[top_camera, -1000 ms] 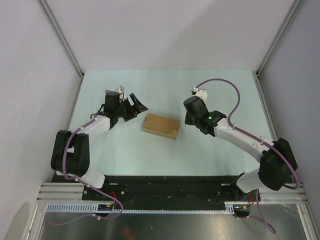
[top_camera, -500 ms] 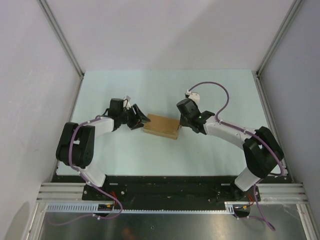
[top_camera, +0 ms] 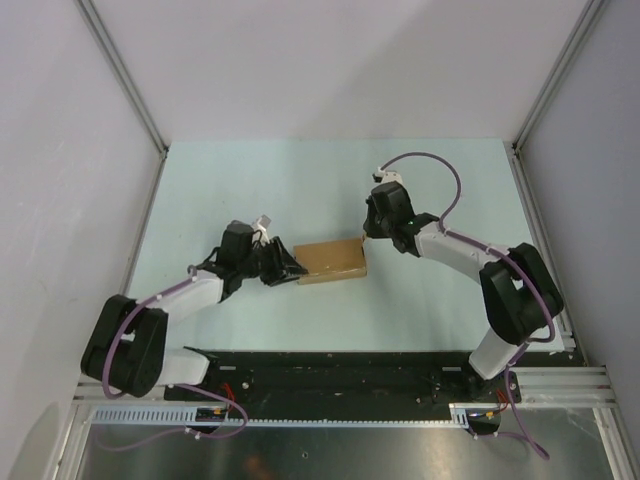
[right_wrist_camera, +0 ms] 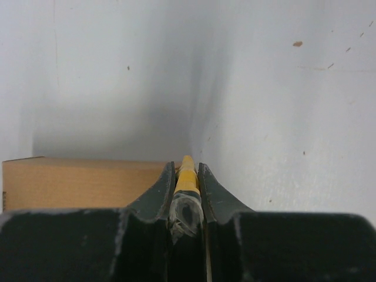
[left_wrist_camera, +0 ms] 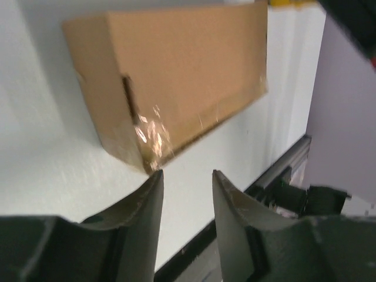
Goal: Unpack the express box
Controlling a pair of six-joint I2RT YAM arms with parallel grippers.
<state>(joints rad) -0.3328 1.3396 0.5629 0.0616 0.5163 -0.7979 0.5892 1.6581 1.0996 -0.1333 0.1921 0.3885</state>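
The express box [top_camera: 332, 262], a small flat carton of plain brown cardboard, lies in the middle of the table, a little towards my side, with its lid down. In the left wrist view a strip of glossy clear tape [left_wrist_camera: 151, 132] shines over its near corner, so I judge it sealed and the unpacking hardly begun. The tape has to be cut, the flap lifted and whatever is inside brought out. None of the contents show.

The left gripper [top_camera: 290, 272] sits at the box's left end. Its fingers are a little apart with nothing between them, and their tips are just short of the taped corner. The right gripper [top_camera: 368, 237] is at the box's far right corner, its fingers closed on a slim yellow utility knife [right_wrist_camera: 188, 176] that points forward beside the carton. I cannot see the blade.

The table [top_camera: 300, 180] is a smooth, pale mint-green surface with a few small specks. White panels in aluminium posts [top_camera: 125, 85] close it in on three sides, and a black base plate [top_camera: 340, 365] carries both arms along the near edge.
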